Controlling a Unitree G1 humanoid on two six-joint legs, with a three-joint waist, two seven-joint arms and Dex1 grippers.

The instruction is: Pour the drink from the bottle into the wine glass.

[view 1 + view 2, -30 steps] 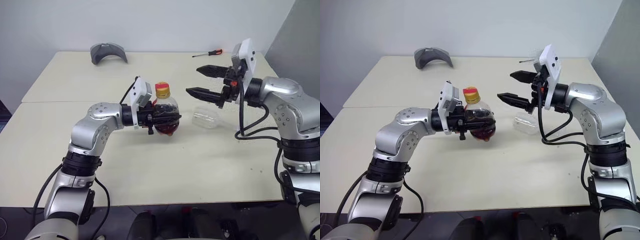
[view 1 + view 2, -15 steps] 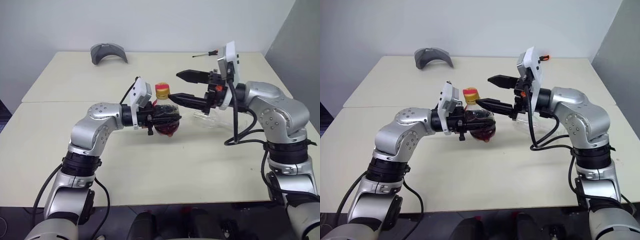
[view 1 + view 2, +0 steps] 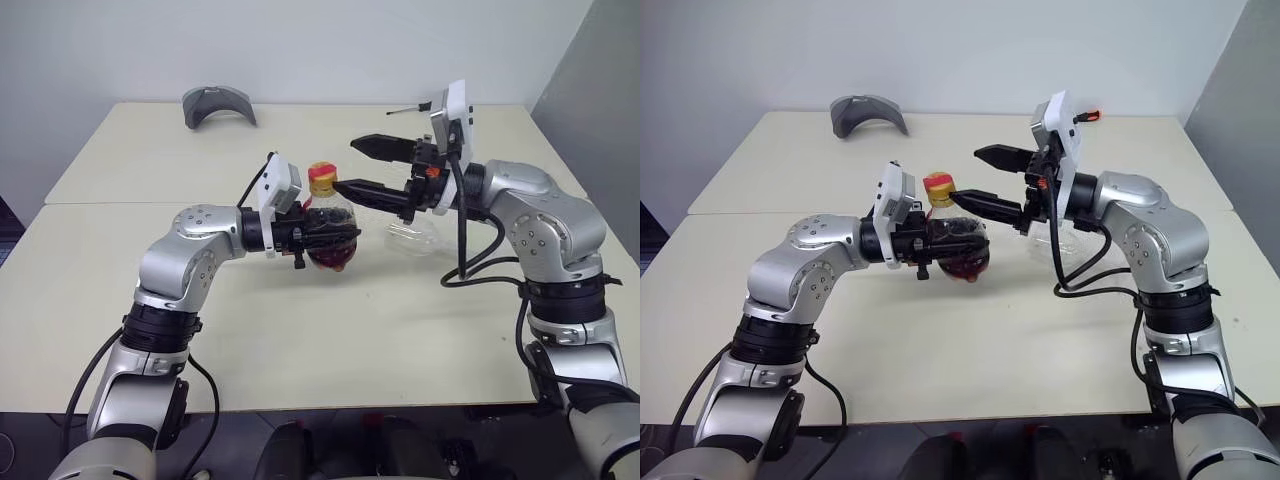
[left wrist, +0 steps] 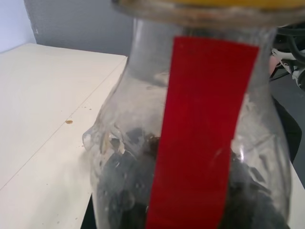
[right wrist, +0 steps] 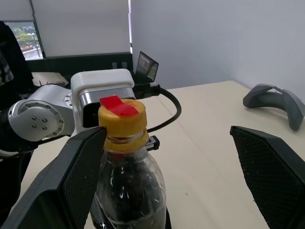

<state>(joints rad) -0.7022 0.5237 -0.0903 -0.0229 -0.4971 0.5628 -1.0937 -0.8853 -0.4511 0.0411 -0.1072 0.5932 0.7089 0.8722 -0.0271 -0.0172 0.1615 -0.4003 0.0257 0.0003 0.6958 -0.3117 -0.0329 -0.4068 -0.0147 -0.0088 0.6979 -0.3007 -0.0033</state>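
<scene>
Left gripper (image 3: 318, 234) around drink-filled bottle (image 3: 330, 232)

Left gripper (image 3: 335, 238) jaws clamped, right gripper (image 3: 352, 168) jaws spread.

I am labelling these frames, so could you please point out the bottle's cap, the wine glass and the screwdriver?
bottle's cap (image 5: 121, 118): right wrist view, on the yellow side of the cap.
wine glass (image 3: 415, 238): left eye view, on the clear bowl.
screwdriver (image 3: 408, 108): left eye view, on its shaft.

A pale cream tabletop (image 3: 300, 330) carries a grey curved object (image 3: 218, 104) and a red-handled screwdriver (image 3: 412, 107) at its far edge, plus a clear wine glass (image 3: 415, 238) lying sideways.
</scene>
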